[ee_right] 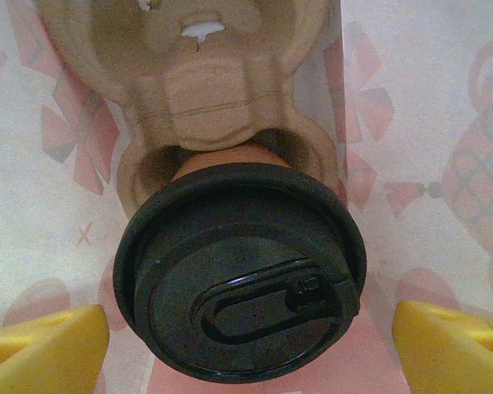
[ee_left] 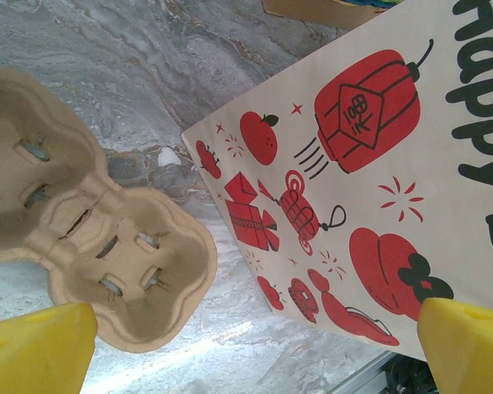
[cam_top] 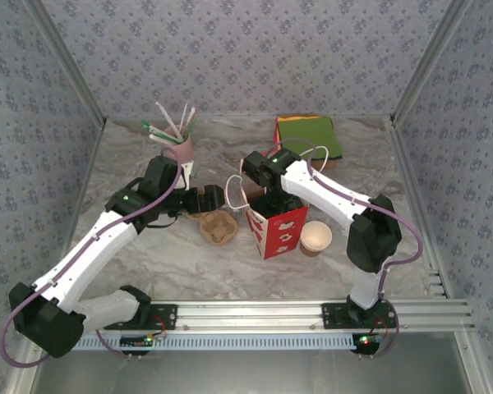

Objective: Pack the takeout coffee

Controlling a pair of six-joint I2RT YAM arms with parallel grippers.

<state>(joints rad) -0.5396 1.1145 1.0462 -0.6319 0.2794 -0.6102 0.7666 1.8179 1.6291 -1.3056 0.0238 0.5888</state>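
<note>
Two yellow fingertips [ee_right: 41, 345] of the right gripper [ee_right: 246, 345] stood spread wide on either side of the takeout coffee [ee_right: 242, 279], apart from it. The cup sat in a pocket of a brown pulp carrier [ee_right: 214, 90] inside the red and cream paper bag [cam_top: 275, 226]. Its black lid faced up at the wrist camera and its long axis ran roughly upright. The left gripper [ee_left: 246, 345] hung spread and empty above the table, between a second carrier [ee_left: 90, 238] and the bag.
</note>
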